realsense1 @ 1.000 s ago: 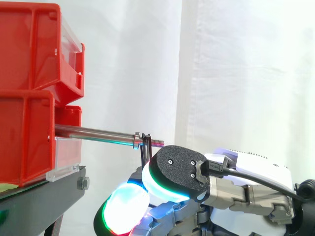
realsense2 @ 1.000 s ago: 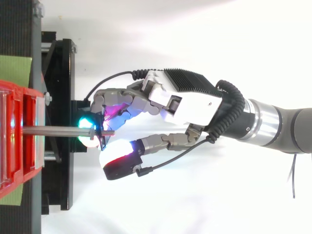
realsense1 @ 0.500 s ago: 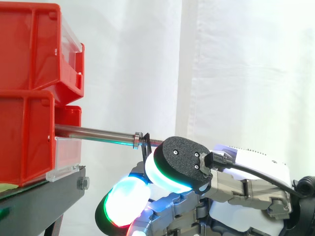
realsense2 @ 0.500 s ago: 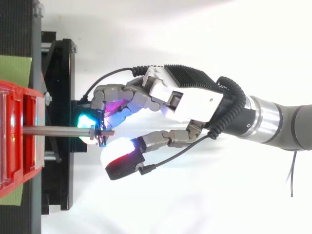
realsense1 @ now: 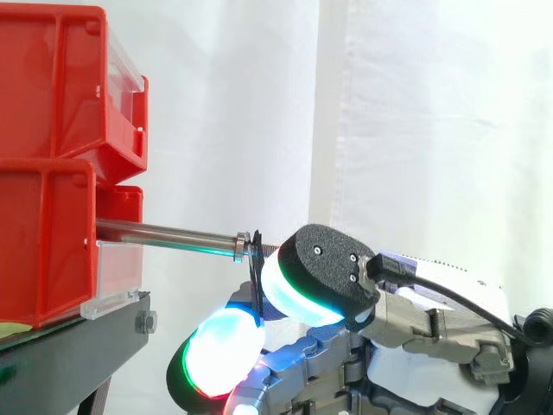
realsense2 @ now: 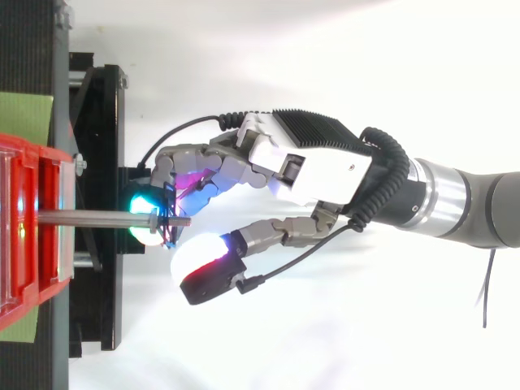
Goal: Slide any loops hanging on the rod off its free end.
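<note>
A steel rod (realsense1: 164, 233) juts rightward from the red bins, and its threaded free end sits beside my thumb pad. A thin black loop (realsense1: 255, 275) hangs on the rod just past a small collar, close to that end; from above the loop (realsense2: 168, 229) crosses the rod (realsense2: 89, 218). My hand (realsense2: 313, 171) reaches in from the right with its fingers curled about the rod's tip. A cyan-green glowing pad (realsense2: 145, 218) lies under the rod behind the loop. The thumb pad (realsense1: 315, 277) stands clear of the loop on the free-end side, so the loop is not pinched between them.
Two red bins (realsense1: 52, 104) are stacked on a black stand (realsense1: 78, 346) at the left. A green mat (realsense2: 24, 118) lies under them. A white curtain hangs behind. The arm (realsense2: 463, 207) occupies the space to the right of the rod.
My thumb pad has risen and tilted toward the rod's tip, now beside the threaded end. The loop stays near the tip, and the rod and bins have not moved.
</note>
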You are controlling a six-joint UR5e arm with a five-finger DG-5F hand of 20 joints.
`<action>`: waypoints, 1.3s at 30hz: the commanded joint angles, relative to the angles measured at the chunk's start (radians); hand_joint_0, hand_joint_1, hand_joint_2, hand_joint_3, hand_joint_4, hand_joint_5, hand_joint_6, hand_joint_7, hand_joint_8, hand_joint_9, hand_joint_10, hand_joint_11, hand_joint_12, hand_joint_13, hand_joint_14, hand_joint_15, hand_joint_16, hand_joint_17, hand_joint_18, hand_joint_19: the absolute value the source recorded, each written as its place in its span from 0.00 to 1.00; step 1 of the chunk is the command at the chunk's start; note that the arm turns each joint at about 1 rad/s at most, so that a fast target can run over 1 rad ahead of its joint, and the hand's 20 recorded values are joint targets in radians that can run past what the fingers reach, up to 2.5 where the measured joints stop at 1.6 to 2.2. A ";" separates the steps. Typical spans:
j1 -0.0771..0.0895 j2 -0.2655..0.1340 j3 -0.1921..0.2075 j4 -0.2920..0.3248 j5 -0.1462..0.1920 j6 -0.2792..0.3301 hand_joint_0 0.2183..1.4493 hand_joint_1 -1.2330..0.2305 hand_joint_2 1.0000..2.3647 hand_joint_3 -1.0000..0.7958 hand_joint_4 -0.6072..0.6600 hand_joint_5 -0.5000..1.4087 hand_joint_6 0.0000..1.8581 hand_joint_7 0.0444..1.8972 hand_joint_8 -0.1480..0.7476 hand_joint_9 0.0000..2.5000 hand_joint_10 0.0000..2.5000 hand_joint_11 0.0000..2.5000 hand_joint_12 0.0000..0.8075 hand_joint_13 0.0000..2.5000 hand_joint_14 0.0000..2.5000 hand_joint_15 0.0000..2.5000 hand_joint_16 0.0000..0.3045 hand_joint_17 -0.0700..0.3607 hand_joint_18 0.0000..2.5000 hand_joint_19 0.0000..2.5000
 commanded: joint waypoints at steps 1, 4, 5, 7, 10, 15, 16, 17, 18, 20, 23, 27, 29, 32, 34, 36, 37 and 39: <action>-0.003 0.000 0.000 0.000 -0.012 0.034 0.25 0.55 0.00 0.30 0.72 0.20 0.27 0.61 0.58 0.39 0.01 0.22 0.49 0.31 0.00 0.12 0.18 0.45 0.27 0.19; -0.003 0.000 0.000 0.000 -0.021 0.036 0.25 0.56 0.00 0.30 0.73 0.20 0.27 0.61 0.57 0.39 0.01 0.23 0.50 0.31 0.00 0.12 0.18 0.45 0.27 0.19; -0.005 0.000 0.000 -0.002 -0.024 0.037 0.25 0.56 0.00 0.30 0.72 0.20 0.27 0.61 0.58 0.39 0.01 0.22 0.50 0.31 0.00 0.12 0.18 0.45 0.27 0.19; -0.005 0.000 -0.002 -0.002 -0.027 0.037 0.26 0.54 0.00 0.30 0.72 0.20 0.27 0.61 0.57 0.39 0.01 0.22 0.49 0.31 0.00 0.12 0.17 0.44 0.27 0.19; -0.008 0.000 0.000 0.000 -0.032 0.039 0.28 0.51 0.01 0.32 0.70 0.20 0.27 0.63 0.57 0.40 0.01 0.22 0.48 0.31 0.00 0.12 0.17 0.43 0.28 0.19; -0.011 0.000 0.000 0.000 -0.033 0.040 0.29 0.49 0.01 0.33 0.69 0.21 0.27 0.67 0.57 0.40 0.01 0.22 0.47 0.32 0.00 0.12 0.16 0.42 0.28 0.19; -0.011 0.001 0.000 0.000 -0.035 0.040 0.29 0.49 0.01 0.33 0.69 0.21 0.27 0.67 0.57 0.40 0.01 0.22 0.47 0.32 0.00 0.12 0.16 0.42 0.28 0.18; -0.013 0.000 0.000 0.002 -0.033 0.040 0.29 0.48 0.01 0.33 0.68 0.21 0.27 0.68 0.57 0.40 0.01 0.23 0.47 0.32 0.00 0.12 0.16 0.42 0.29 0.18; -0.013 0.000 0.000 0.002 -0.035 0.040 0.30 0.47 0.01 0.33 0.68 0.21 0.27 0.70 0.57 0.41 0.01 0.23 0.47 0.32 0.00 0.12 0.16 0.42 0.29 0.18; -0.013 0.000 0.000 0.002 -0.033 0.040 0.30 0.46 0.01 0.34 0.68 0.21 0.27 0.71 0.57 0.41 0.01 0.23 0.47 0.32 0.00 0.12 0.16 0.42 0.29 0.18; -0.013 0.000 0.000 0.002 -0.035 0.040 0.32 0.44 0.01 0.40 0.66 0.20 0.35 0.63 0.57 0.41 0.01 0.23 0.47 0.32 0.00 0.12 0.16 0.41 0.29 0.18; -0.013 0.001 0.005 0.009 -0.036 0.040 0.30 0.46 0.02 0.52 0.64 0.18 0.44 0.57 0.57 0.40 0.01 0.26 0.47 0.32 0.00 0.13 0.16 0.41 0.28 0.18; -0.013 0.001 0.008 0.009 -0.042 0.040 0.30 0.46 0.01 0.52 0.67 0.17 0.46 0.51 0.59 0.40 0.01 0.26 0.50 0.32 0.00 0.13 0.17 0.43 0.29 0.17; -0.013 0.001 0.012 0.009 -0.053 0.040 0.31 0.38 0.01 0.53 0.68 0.16 0.48 0.48 0.60 0.39 0.00 0.28 0.51 0.33 0.00 0.13 0.18 0.44 0.30 0.17; -0.014 0.003 0.017 0.009 -0.062 0.042 0.31 0.38 0.01 0.53 0.67 0.16 0.48 0.48 0.60 0.39 0.01 0.29 0.51 0.33 0.00 0.13 0.18 0.44 0.30 0.17; -0.017 0.003 0.026 0.006 -0.072 0.043 0.31 0.37 0.01 0.51 0.68 0.16 0.48 0.48 0.60 0.40 0.01 0.29 0.50 0.33 0.00 0.13 0.17 0.44 0.30 0.17; -0.019 0.003 0.026 0.006 -0.075 0.043 0.31 0.37 0.01 0.51 0.67 0.16 0.48 0.48 0.60 0.40 0.01 0.29 0.50 0.33 0.00 0.13 0.17 0.44 0.29 0.17; -0.019 0.001 0.028 0.008 -0.078 0.043 0.31 0.37 0.01 0.51 0.67 0.16 0.48 0.48 0.60 0.40 0.01 0.29 0.50 0.33 0.00 0.13 0.17 0.44 0.29 0.17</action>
